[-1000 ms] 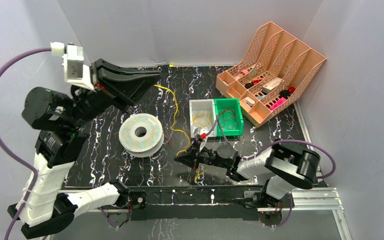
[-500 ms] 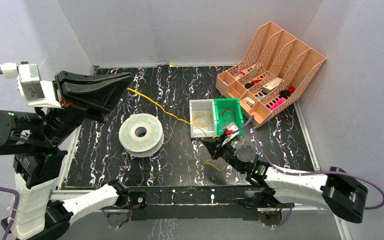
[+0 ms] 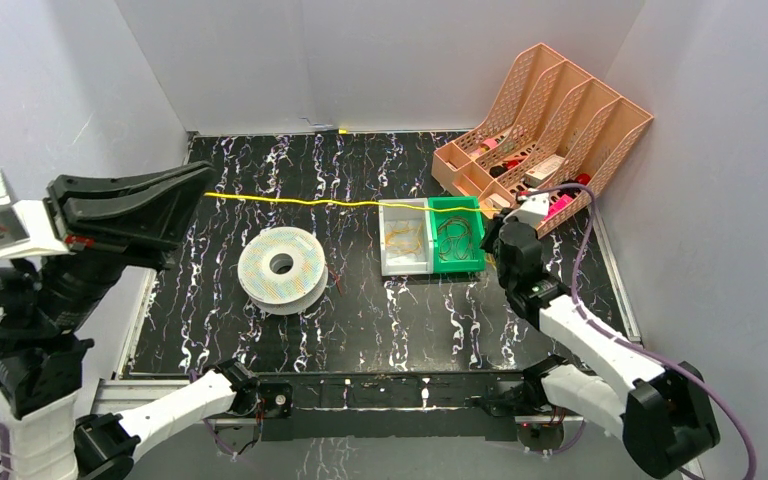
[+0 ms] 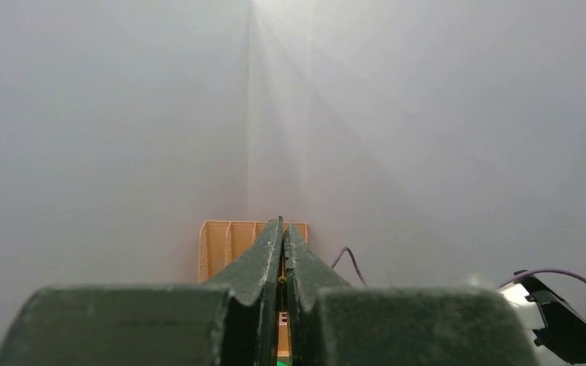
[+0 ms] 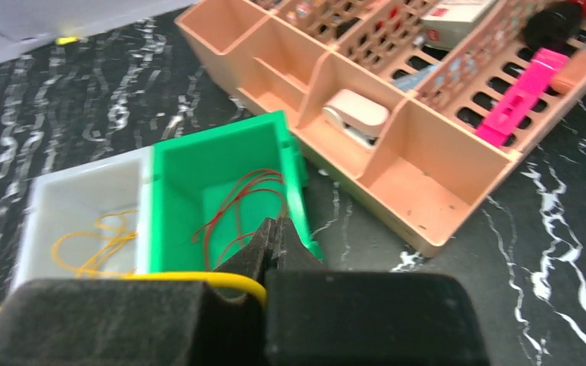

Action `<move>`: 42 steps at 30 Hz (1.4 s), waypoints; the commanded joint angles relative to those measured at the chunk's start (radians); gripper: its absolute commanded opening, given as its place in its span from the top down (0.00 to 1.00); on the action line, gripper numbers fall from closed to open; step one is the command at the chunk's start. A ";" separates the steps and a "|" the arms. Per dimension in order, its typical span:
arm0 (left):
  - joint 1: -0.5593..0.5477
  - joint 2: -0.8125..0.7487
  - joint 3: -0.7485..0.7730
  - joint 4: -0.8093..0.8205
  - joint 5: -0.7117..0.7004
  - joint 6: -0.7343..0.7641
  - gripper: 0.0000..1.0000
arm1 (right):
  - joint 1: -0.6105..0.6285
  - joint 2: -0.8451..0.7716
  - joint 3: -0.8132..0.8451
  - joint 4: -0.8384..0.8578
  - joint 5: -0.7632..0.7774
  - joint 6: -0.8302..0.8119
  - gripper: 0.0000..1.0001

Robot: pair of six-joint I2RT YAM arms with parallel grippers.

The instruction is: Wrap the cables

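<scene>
Cable [image 3: 300, 201]: yellow, taut in a straight line, raised off the counter [image 3: 360, 320], running from 9 o'clock to 3 o'clock.
Cable ends: one pinched at each end effector; in the right wrist view, seen [image 5: 198, 277] curving into the closed tips.
Left end effector [image 3: 200, 192]: clamped tight on the cable, held high at the counter's 9 o'clock side, pointing toward 3 o'clock.
Right end effector [image 3: 492, 225]: clamped tight on the cable, just beside the 3 o'clock wall of the green bin [image 3: 475, 262].
Spare cables [image 3: 405, 238]: yellow, loosely coiled inside the white bin [image 3: 388, 262], below the taut line.
Green bin: touching the white bin's 3 o'clock side, with brown wires [image 3: 457, 235] inside.
Spool [image 3: 281, 268]: white, lying flat at 6 o'clock of the cable's left half, apart from it.
Organizer [image 3: 600, 130]: peach, slotted, at the counter's 1 o'clock corner, holding small items.
</scene>
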 commanded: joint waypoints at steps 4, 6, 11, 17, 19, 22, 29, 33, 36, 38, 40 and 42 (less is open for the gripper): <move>-0.004 -0.068 0.090 -0.062 -0.100 0.070 1.00 | -0.209 0.132 0.093 -0.056 -0.030 0.030 1.00; -0.004 -0.077 0.108 -0.084 -0.112 0.084 1.00 | -0.258 0.163 0.111 -0.056 -0.033 0.028 1.00; -0.004 -0.104 0.130 -0.114 -0.136 0.104 1.00 | -0.383 0.244 0.169 -0.091 -0.043 0.028 1.00; -0.004 -0.130 0.161 -0.147 -0.161 0.122 1.00 | -0.494 0.319 0.201 -0.102 -0.045 0.055 0.96; -0.004 -0.141 0.169 -0.152 -0.171 0.129 1.00 | -0.512 0.345 0.213 -0.105 -0.037 0.061 0.95; -0.009 -0.158 0.172 -0.158 -0.186 0.134 1.00 | -0.546 0.365 0.229 -0.114 -0.038 0.072 0.92; -0.021 -0.172 0.166 -0.163 -0.195 0.132 1.00 | -0.548 0.353 0.245 -0.115 -0.083 0.080 0.87; -0.023 -0.164 0.165 -0.163 -0.184 0.123 1.00 | -0.548 0.326 0.232 -0.119 -0.107 0.086 0.80; -0.024 -0.156 0.153 -0.163 -0.169 0.110 1.00 | -0.548 0.306 0.215 -0.130 -0.138 0.093 0.69; -0.024 -0.146 0.139 -0.163 -0.157 0.100 1.00 | -0.548 0.291 0.204 -0.142 -0.169 0.097 0.63; -0.024 -0.139 0.112 -0.156 -0.143 0.084 1.00 | -0.548 0.272 0.188 -0.147 -0.217 0.096 0.60; -0.024 -0.128 0.078 -0.143 -0.132 0.070 1.00 | -0.548 0.252 0.164 -0.150 -0.241 0.103 0.58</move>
